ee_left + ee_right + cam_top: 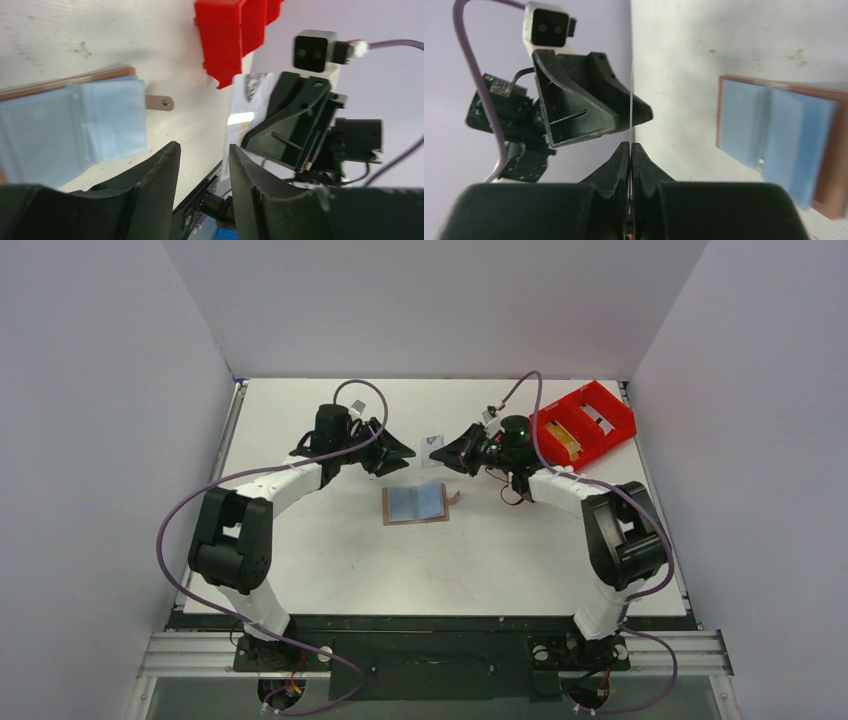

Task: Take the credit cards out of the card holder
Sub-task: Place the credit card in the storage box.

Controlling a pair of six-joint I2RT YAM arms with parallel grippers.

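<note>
**1 card in the air between 2 claws, beyond the open holder**

The card holder lies spread open on the worktop, pale blue inner faces up and its small tab pointing right. Everything else here is placed from it.

Left of the holder's far edge and raised above it, the left claw has its fingers spread with nothing between them. They point toward the card.

Over the worktop just beyond the holder, 1 credit card stands on edge in the air.

Right of the holder's far edge, the right claw is pressed together on that card, pinching it by a narrow strip at its edge.

Further right and well apart from the holder sits a red tray.

Risks, as I judge them:
- So small a bite on a smooth card may let it pivot or slide out during a swing toward the tray, dropping it back near the holder.
- The left fingers sit close to the card, so a sideways drift by either arm could knock it loose.
- Nothing pins the holder down, so a falling card or a low pass could shift it.
- Whether more cards sit in the pockets cannot be told.
</note>
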